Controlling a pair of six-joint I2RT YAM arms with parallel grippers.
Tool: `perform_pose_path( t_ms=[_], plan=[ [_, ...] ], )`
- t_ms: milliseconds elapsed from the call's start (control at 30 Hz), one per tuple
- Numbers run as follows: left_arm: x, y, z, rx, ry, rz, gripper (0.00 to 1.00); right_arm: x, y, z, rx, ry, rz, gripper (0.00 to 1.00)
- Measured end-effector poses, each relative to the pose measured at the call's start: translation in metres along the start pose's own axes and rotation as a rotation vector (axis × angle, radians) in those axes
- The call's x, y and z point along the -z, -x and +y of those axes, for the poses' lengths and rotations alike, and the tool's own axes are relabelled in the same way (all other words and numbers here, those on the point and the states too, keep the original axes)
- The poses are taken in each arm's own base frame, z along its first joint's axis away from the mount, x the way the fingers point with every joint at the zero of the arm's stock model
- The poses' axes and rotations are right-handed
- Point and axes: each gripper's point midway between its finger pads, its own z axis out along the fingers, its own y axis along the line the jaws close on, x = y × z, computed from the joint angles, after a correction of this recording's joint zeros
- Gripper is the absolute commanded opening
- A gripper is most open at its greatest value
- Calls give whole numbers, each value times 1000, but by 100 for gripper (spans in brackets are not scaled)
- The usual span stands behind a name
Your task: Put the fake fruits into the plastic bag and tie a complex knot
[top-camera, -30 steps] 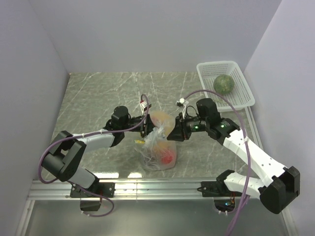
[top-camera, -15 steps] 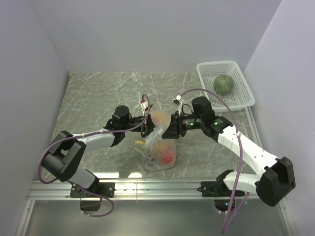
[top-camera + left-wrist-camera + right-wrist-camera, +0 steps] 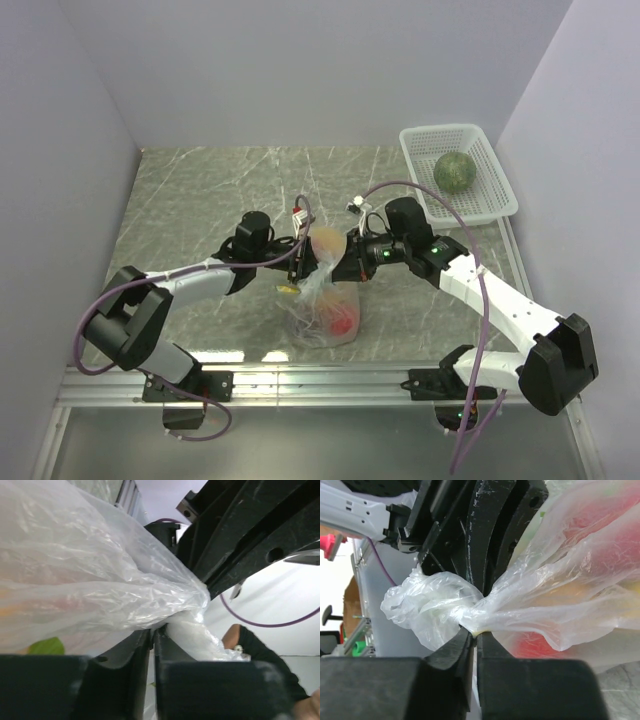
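Inside the plastic bag (image 3: 318, 300) sit fruits (image 3: 341, 322); the basket (image 3: 486, 196) holds a melon (image 3: 455, 171).

The left arm (image 3: 190, 283) and right arm (image 3: 500, 305) are showing white shells and black joints. Purple cables (image 3: 485, 335) are trailing along both.

The top camera looks down from above and behind the arm bases, far enough back to take in the whole table (image 3: 200, 190) and the basket (image 3: 440, 131). Each wrist camera looks out along its own fingers (image 3: 215, 690) at very close range. The two wrist views face each other and share the bag (image 3: 545, 600) neck, which is small at mid-table from above.
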Motion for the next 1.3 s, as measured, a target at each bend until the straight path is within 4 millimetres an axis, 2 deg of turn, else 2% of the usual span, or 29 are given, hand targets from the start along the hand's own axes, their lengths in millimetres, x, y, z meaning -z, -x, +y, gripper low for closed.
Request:
perform_pose_path(
  t_ms=[300,467,633,767,833,1033,1300],
  plan=[
    [14,3,16,-4,79,-3,45,0,-1,0,22,0,4,0],
    [47,16,23,-27,136,-62,56,0,-1,0,35,3,4,0],
    [87,30,4,-225,203,-115,61,0,2,4,45,27,-5,0],
    [105,23,-13,-435,253,-78,68,-1,7,9,50,48,-23,0],
    [109,15,-13,-511,270,-43,68,-1,9,10,49,57,-27,0],
    [116,-5,5,-602,338,48,68,-3,11,10,33,60,-30,0],
    [92,-14,1,-749,353,125,67,-6,11,7,10,58,-24,0]
  ],
)
